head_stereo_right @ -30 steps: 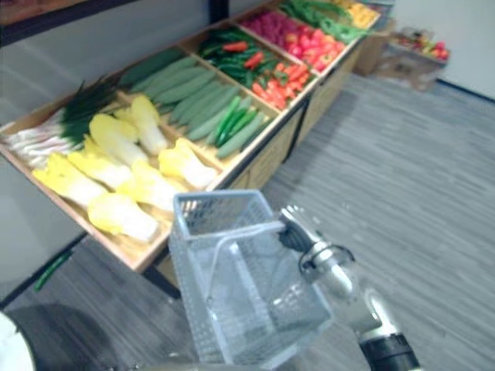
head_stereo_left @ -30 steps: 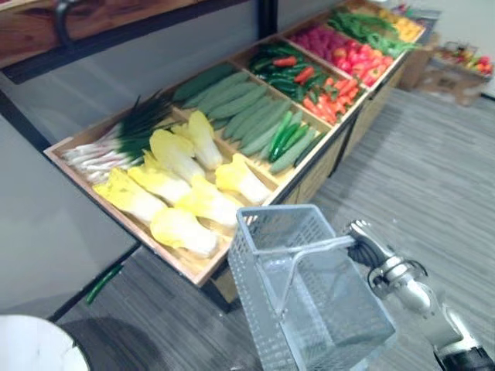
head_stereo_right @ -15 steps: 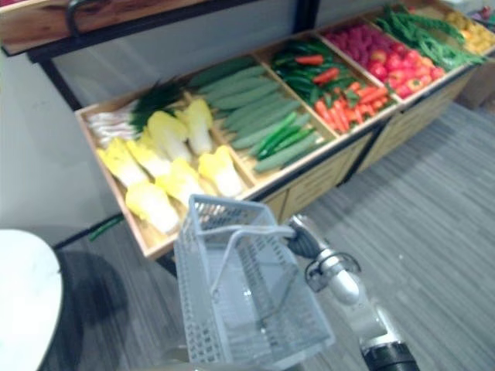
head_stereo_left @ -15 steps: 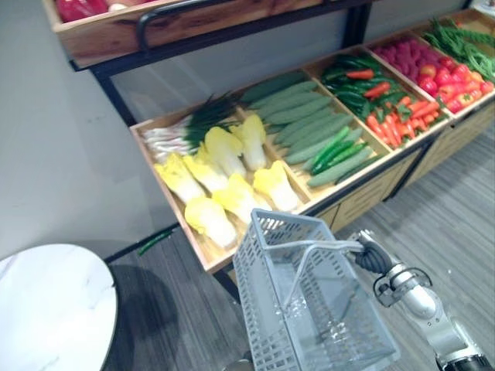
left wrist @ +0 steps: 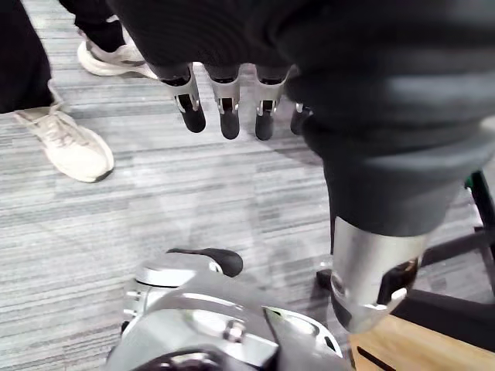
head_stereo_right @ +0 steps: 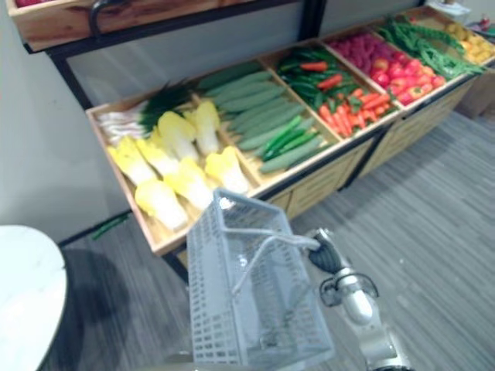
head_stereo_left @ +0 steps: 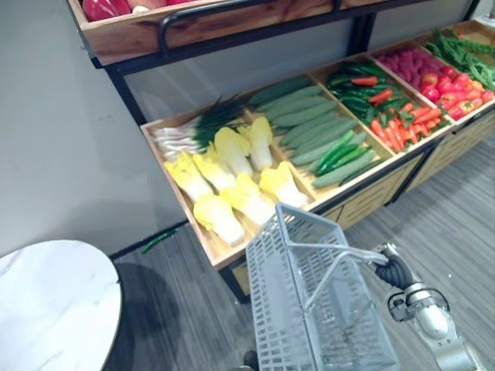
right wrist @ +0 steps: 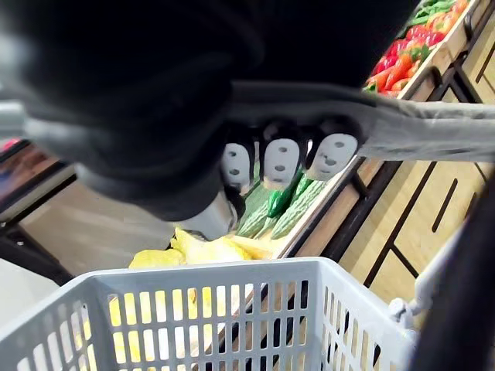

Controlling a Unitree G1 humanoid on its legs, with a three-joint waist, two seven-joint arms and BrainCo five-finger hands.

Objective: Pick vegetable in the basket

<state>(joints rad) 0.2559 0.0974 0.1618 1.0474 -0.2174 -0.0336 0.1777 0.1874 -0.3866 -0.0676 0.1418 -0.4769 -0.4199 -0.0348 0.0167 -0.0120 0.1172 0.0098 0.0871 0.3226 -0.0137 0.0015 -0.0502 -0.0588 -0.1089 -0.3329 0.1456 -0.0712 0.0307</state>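
Right hand curls its fingers round the handle of the basket, which hangs tilted just before the shelf. Cabbages and cucumbers lie on that shelf. Left hand hangs with straight fingers, holding nothing, above the floor.

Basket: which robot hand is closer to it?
Right. The right hand is curled round the handle of the basket. The left hand hangs open over the floor, not touching the basket.
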